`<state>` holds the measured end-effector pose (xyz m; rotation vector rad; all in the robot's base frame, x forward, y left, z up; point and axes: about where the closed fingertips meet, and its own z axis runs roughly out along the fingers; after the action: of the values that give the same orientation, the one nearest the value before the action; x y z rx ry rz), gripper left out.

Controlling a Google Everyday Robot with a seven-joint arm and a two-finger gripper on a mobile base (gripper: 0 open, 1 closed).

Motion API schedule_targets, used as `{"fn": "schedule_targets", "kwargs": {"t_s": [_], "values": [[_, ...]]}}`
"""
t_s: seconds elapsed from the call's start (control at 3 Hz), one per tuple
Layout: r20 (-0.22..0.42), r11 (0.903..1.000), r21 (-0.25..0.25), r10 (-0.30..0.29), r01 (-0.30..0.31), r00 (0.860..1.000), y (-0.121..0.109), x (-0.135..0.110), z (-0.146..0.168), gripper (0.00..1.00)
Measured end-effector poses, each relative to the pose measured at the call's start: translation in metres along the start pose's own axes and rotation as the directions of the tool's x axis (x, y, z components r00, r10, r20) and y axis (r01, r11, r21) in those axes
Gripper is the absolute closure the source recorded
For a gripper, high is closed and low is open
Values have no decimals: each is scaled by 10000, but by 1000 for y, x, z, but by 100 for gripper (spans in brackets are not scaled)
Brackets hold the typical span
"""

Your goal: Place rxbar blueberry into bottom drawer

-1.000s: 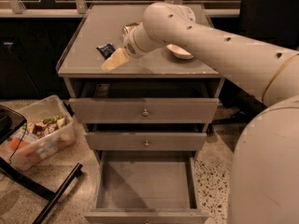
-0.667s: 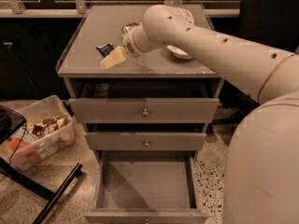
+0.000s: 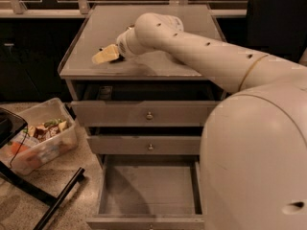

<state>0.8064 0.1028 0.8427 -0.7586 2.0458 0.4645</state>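
Observation:
My gripper (image 3: 103,56) is low over the front left part of the grey cabinet top (image 3: 158,66), at the end of the arm that reaches in from the right. The rxbar blueberry does not show; the spot where it lay is covered by the gripper. The bottom drawer (image 3: 111,195) is pulled out wide below, with a plain grey inside and nothing in it. The gripper is well above the drawer and behind its opening.
Two shallower drawers (image 3: 149,115) (image 3: 150,147) with round knobs stand slightly out above the bottom one. A clear plastic bin of snacks (image 3: 41,140) sits on the floor at left, beside black stand legs (image 3: 53,200). My own pale body (image 3: 254,162) fills the right side.
The gripper has moved left and down toward the front left of the cabinet top, over the dark bar, which no longer shows. The can and the white bowl are now almost hidden by the arm.

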Motion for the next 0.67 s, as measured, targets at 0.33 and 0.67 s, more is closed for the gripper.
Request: {"fn": "schedule_targets", "kwargs": {"t_s": [0.33,0.67], "values": [[-40,9964,485,694,-691,9976,3,-2,12,0],[-208,9865,1119,1229,-1199,9922,5,2,20,0]]}}
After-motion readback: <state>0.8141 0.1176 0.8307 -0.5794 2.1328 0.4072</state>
